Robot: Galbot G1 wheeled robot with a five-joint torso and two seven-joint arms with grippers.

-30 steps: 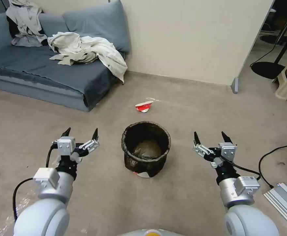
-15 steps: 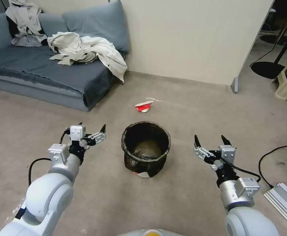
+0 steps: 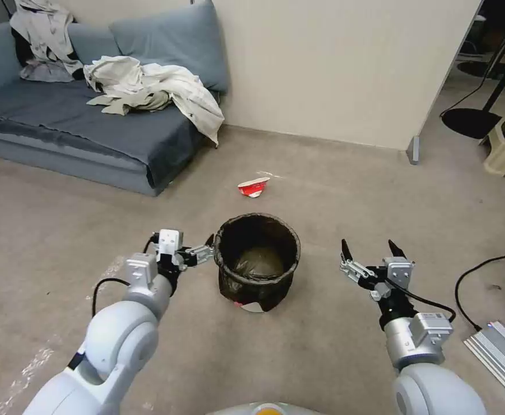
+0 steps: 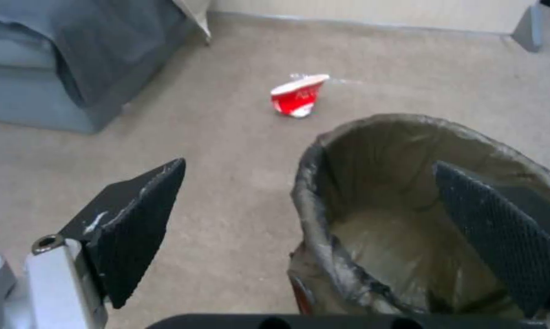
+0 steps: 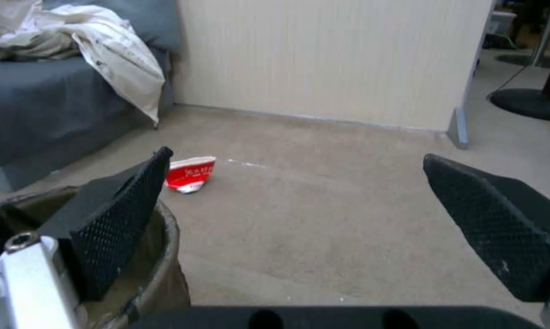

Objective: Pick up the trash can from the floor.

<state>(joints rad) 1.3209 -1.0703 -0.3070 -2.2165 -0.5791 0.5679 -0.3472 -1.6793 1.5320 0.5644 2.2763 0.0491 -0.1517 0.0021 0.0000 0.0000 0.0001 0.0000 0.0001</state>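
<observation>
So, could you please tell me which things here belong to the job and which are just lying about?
Job:
- trash can, standing on the floor
- left gripper, open, one finger each side of the can's rim
- right gripper, open, off to the can's side

Lying about:
- crushed cup
- sofa
- clothes
- cable

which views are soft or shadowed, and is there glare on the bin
Head view: even light, crisp; the bin has a dark bag and a dim inside, no glare. Left wrist view: soft, with the open left hand astride the rim. Right wrist view: the open right hand has large dark fingers up close, and the cup is sharp enough.
</observation>
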